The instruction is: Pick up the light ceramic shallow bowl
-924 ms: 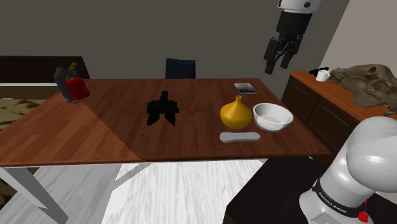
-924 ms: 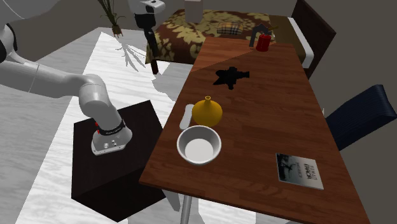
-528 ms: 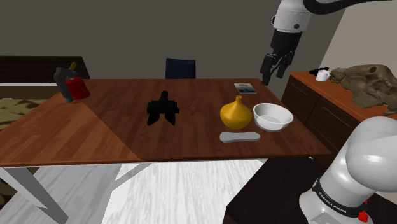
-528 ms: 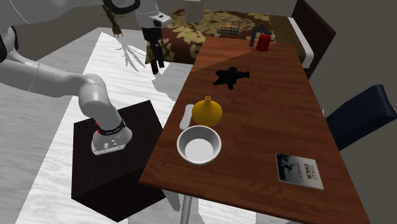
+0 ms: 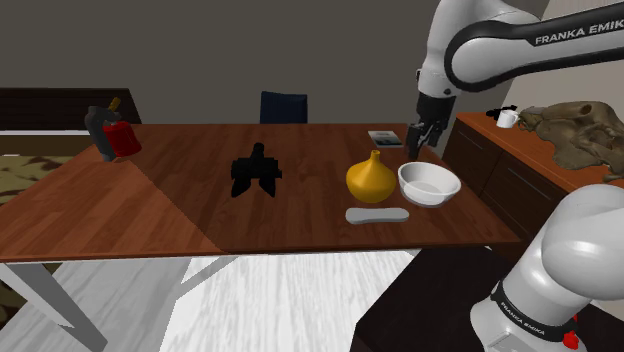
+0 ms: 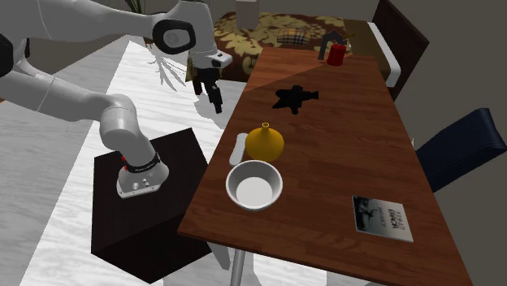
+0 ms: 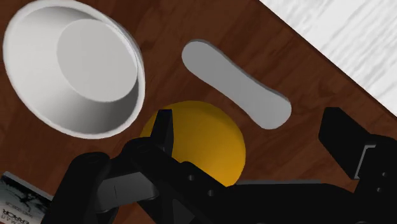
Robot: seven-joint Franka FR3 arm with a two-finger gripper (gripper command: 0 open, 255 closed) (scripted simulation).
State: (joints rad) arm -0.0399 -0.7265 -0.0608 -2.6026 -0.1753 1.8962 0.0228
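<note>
**Gripper above table, bowl not yet grasped**

Nearest the stand (image 5: 535, 310), a flat grey oblong piece (image 5: 377, 214) lies by the front edge of the table (image 5: 150, 215). Just behind it the white shallow bowl (image 5: 429, 183) sits upright and empty, close beside a yellow vase (image 5: 371, 178).

High above the front part of the table, off to the side of the bowl, hovers the gripper (image 5: 413, 140), fingers spread and holding nothing. In the wrist view the vase and the grey piece lie between the fingers, with the bowl off beyond one finger. In my judgement, this height keeps the hand clear of the vase's neck. A shift towards the bowl's wall is needed before descending.

Farther back lie a booklet (image 5: 385, 139) and a black object (image 5: 255, 172).
</note>
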